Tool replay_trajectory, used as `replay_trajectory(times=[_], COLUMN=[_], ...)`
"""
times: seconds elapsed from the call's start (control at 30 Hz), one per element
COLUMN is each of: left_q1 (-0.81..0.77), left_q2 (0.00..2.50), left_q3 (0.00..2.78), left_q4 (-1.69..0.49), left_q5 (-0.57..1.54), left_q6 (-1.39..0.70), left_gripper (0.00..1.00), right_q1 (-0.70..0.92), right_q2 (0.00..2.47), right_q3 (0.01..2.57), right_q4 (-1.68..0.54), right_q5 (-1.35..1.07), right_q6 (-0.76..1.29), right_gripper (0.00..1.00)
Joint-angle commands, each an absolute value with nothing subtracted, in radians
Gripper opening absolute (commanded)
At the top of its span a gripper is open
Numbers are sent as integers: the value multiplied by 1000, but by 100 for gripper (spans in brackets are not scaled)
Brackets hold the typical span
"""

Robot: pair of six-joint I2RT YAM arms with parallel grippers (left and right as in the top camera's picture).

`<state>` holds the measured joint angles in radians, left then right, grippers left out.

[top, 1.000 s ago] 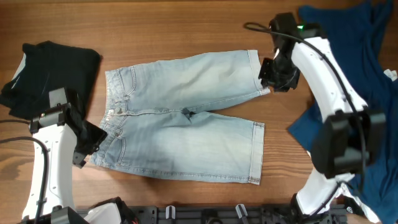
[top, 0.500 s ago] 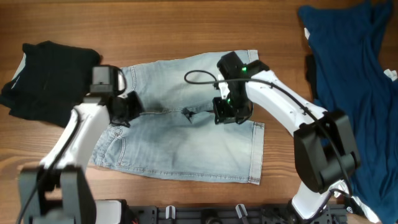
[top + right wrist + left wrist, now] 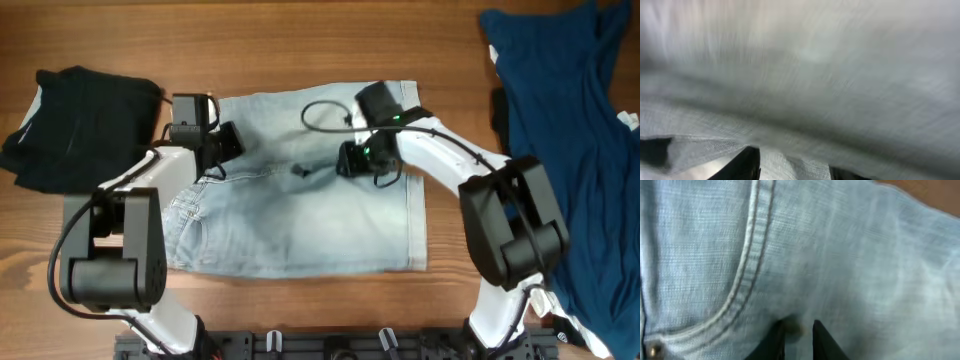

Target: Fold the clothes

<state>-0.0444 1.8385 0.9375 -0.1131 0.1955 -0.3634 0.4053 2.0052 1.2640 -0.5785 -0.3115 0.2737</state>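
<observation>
The left gripper (image 3: 797, 336) and right gripper (image 3: 790, 167) are each part open on the light-blue denim shorts (image 3: 300, 215), which lie spread out on the wooden table (image 3: 300, 40).

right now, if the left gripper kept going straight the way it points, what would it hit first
The denim shorts. The left gripper points straight into the fabric beside a curved pocket seam, with its fingertips apart at the cloth. Nothing else shows in between.
</observation>
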Motion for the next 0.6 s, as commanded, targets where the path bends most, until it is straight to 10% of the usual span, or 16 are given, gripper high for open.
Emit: replay_trajectory(times=[0.0,0.3,0.47,0.57], left_q1=[-48,-48,-47,-47], left_q2=[1859,1897,1692,1497], left_q3=[931,932,932,932], left_q4=[8,204,-177,-466], left_q5=[180,130,138,137], left_q6=[-352,-392,-367,-367], left_gripper=[22,11,49,77], right_q1=[284,205,201,201], right_q2=[2098,2090,1932,1800], right_q3=[1256,1345,1384,1384], right_q4=[-514,-550,-735,-837], right_q5=[-175,-236,-126,-121], right_q6=[318,287,322,318], right_gripper=[44,60,71,100])
